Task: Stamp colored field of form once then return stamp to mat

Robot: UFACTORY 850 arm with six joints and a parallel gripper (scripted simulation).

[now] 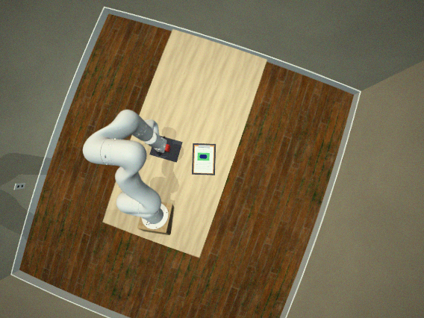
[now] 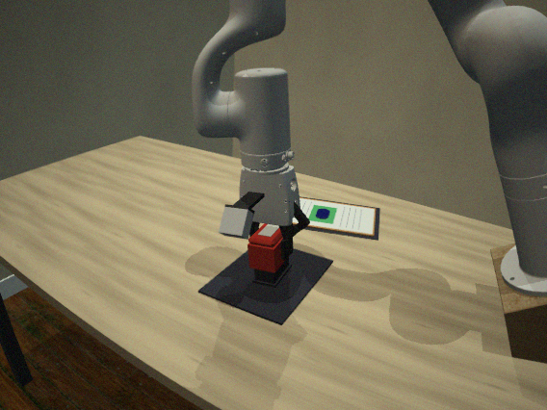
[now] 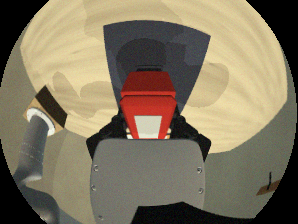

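Note:
The red stamp [image 1: 167, 148] [image 2: 265, 251] [image 3: 148, 102] with a grey top and black base stands upright near the middle of the dark mat [image 1: 175, 154] [image 2: 231, 290] [image 3: 193, 43]; its base looks to rest on the mat. My gripper [image 2: 271, 237] [image 3: 148, 100] is straight above it, shut on the stamp's red body, fingers on its two sides. The form [image 1: 204, 168] [image 2: 358, 219] lies to the right of the mat. Its green field [image 1: 204, 157] [image 2: 323, 214] bears a dark blue mark [image 1: 203, 157] [image 2: 323, 213] in its middle.
The light wooden table [image 1: 201, 93] [image 2: 120, 202] carries mat and form. My arm's base [image 1: 157, 218] [image 2: 525, 274] stands on a wooden block at the table's near end. The floor around is dark wood.

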